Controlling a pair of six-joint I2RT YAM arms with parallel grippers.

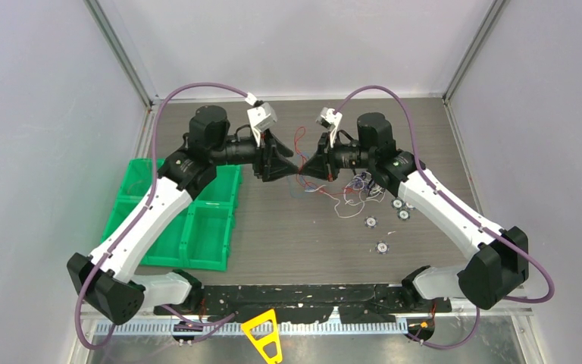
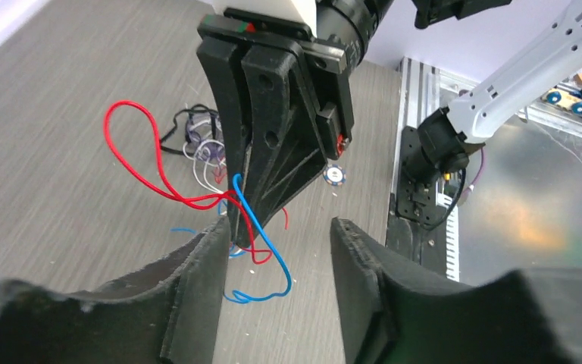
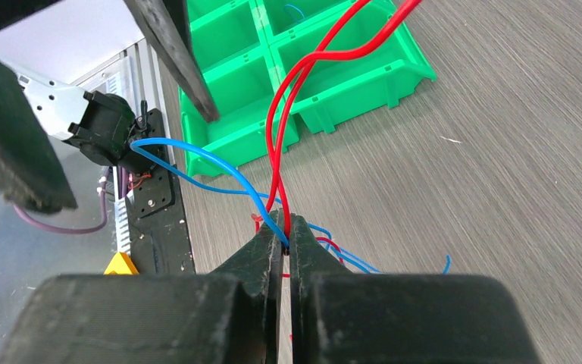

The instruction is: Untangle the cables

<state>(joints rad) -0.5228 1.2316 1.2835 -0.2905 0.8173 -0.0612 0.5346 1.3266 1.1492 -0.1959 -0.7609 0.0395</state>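
Observation:
The cables (image 1: 342,194) lie as a loose tangle of white, red, blue and black wires on the table at centre right. My right gripper (image 3: 284,221) is shut on a red wire (image 3: 288,114) and a blue wire (image 3: 197,163), lifting them off the table. In the left wrist view its tip (image 2: 235,226) pinches both strands, and a blue loop (image 2: 273,258) hangs below. My left gripper (image 2: 282,227) faces it tip to tip, open; the blue loop hangs between its fingers, untouched. The bunched wires (image 2: 201,144) rest behind.
Green bins (image 1: 189,220) stand at the left of the table, also seen in the right wrist view (image 3: 311,83). Several small round white-and-black discs (image 1: 383,246) lie at the right, near the right arm. One disc (image 2: 335,176) sits beside the right gripper.

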